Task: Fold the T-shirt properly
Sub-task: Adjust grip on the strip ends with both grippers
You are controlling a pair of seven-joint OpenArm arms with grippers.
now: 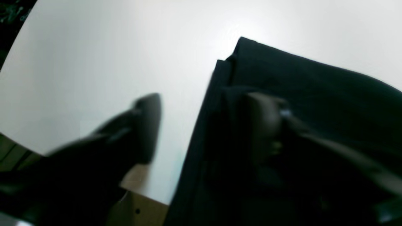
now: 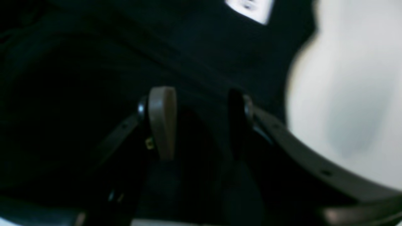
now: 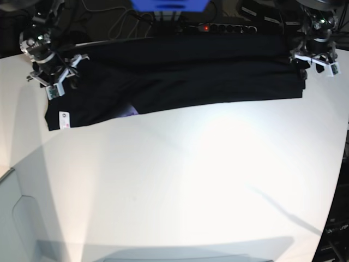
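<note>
The black T-shirt (image 3: 185,76) lies folded into a long band across the far side of the white table (image 3: 180,180). A small white tag (image 3: 64,120) shows at its near left corner and appears again as the white tag (image 2: 249,9) in the right wrist view. My left gripper (image 1: 207,125) is open at the shirt's right end (image 3: 315,60), one finger over the bare table and the other over the T-shirt (image 1: 307,103). At the shirt's left end (image 3: 53,76), my right gripper (image 2: 201,122) stands open just above the T-shirt (image 2: 78,78), with nothing pinched.
A power strip (image 3: 218,26) and a blue object (image 3: 169,4) sit behind the table's far edge. The table edge and a brown surface (image 1: 138,210) lie close under the left gripper. White tabletop (image 2: 351,94) shows right of the right gripper.
</note>
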